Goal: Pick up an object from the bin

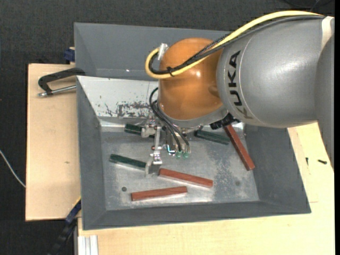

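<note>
Low in the bin (89,158), grasp apparently not yet made.
The gripper (155,166) sits at the right end of a dark green bar (126,161), beside a red-brown bar (187,178). I cannot tell how wide the claw is or whether it holds anything. Next it likely needs a firm close, then a straight lift.

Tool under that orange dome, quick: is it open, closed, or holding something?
Tool: cannot be told; it sits low in the bin, between a dark green stick and a red-brown stick.
</note>
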`<state>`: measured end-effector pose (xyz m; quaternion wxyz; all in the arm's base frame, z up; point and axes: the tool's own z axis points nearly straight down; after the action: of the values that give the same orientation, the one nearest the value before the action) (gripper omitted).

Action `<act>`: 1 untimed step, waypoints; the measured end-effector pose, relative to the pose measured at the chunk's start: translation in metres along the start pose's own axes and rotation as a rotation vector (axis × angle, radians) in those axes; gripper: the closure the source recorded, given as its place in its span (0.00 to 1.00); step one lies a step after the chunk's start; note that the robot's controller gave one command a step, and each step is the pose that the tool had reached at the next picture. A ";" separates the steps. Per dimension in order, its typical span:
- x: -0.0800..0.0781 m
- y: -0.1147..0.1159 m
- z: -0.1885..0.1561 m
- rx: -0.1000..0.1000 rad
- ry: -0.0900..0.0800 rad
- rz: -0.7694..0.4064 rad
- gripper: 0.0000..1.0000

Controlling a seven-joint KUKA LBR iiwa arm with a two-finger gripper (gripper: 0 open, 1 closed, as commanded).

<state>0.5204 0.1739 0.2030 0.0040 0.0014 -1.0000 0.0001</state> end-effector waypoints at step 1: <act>-0.002 -0.001 -0.004 -0.002 -0.008 0.002 0.00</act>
<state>0.5223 0.1730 0.2074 -0.0002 0.0005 -1.0000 -0.0008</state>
